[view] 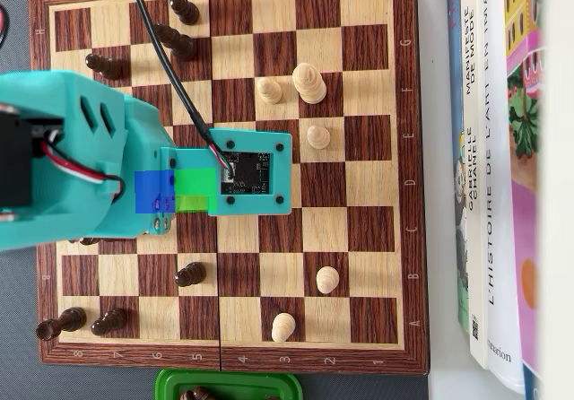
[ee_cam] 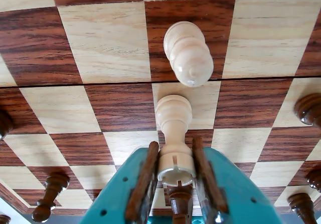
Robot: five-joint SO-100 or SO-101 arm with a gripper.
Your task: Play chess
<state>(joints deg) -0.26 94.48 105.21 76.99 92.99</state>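
Wrist view: a pale chess piece [ee_cam: 174,133] is clamped between the two wood-faced fingers [ee_cam: 143,184] of the gripper [ee_cam: 175,176]. The jaws are closed down to the width of the piece's notched crown end, which sits deep between them; the rounded base points away from the gripper, out over the board [ee_cam: 105,38]. The long axis of the piece therefore runs in line with the fingers. Whether it hangs clear of the wood or touches it cannot be told.

Just beyond the held piece's free end, a second pale piece [ee_cam: 188,53] stands on a dark square, slightly to the right in this view. A dark piece [ee_cam: 179,196] shows behind the crown, between the fingers.

Overhead view: the gripper is hidden beneath the arm's camera housing [view: 242,174], mid-board. Any setting-down is judged to turn on the narrow gap ahead.
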